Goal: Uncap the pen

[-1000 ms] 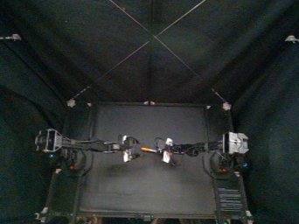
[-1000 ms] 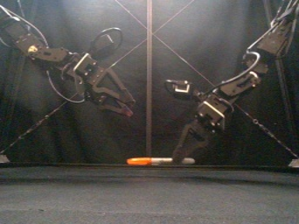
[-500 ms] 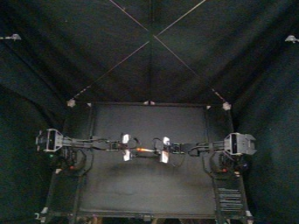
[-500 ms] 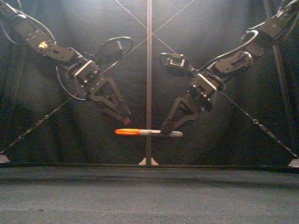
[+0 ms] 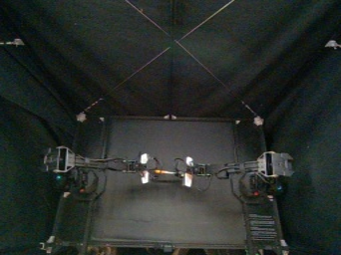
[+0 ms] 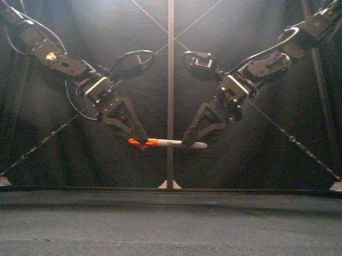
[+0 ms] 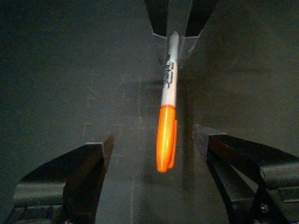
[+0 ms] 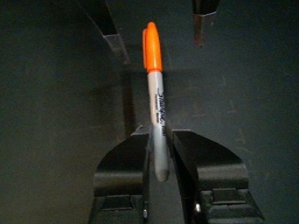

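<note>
Jaws of the right gripper (image 6: 198, 140) are pressed together on the pale barrel end of the pen (image 6: 167, 144). They pinch it so that it hangs nearly level in the air, well above the black table (image 6: 171, 215) and touching nothing else. The right wrist view shows the barrel (image 8: 156, 105) running out from between those two jaws, with the orange cap (image 8: 152, 45) at the far end. The cap is on the pen.

The left gripper (image 6: 134, 140) comes down from the other side to meet the capped end. In the left wrist view its two jaws stand spread, one on each side of the orange cap. There is a clear gap between each jaw and the cap, so it grips nothing.

From the front, the two arms slant down toward each other and the pen spans the space between their tips. Its orange end points toward the left arm and its grey-white end toward the right arm. From above, the pen lies over the table's middle, between the two grippers, along the line that joins them.
</note>
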Robot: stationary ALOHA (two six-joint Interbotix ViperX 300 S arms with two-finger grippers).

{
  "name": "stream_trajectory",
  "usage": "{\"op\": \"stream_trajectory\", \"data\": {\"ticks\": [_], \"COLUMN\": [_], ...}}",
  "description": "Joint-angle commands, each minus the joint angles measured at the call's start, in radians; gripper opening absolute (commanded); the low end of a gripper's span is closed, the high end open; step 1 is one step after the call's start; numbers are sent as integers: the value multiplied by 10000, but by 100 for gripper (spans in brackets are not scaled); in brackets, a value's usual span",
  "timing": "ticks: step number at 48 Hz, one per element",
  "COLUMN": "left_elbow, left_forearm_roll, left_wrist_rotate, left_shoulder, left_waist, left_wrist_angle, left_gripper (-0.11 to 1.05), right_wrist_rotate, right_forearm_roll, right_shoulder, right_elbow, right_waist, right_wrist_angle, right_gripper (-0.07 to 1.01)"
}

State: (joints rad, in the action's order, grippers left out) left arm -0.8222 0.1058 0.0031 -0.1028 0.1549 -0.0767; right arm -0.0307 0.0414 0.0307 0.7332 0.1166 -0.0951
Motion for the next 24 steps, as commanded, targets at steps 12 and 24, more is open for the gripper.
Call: {"op": "stream_trajectory", "data": {"ticks": [12, 24], "left_elbow": [261, 230], "left_forearm_roll": [77, 276], "left_wrist_rotate": [15, 15], "left_shoulder": [46, 46], "left_waist": [61, 61], "left_wrist_angle": [-92, -92], "left_gripper": [74, 56], "right_wrist_rotate": [15, 15], "right_forearm_roll": [15, 15], "right_shoulder": [337, 368], "right_elbow": [-261, -230], "right_waist": [0, 0], "right_wrist_angle": [-31, -15], "right_gripper": [54, 54]}}
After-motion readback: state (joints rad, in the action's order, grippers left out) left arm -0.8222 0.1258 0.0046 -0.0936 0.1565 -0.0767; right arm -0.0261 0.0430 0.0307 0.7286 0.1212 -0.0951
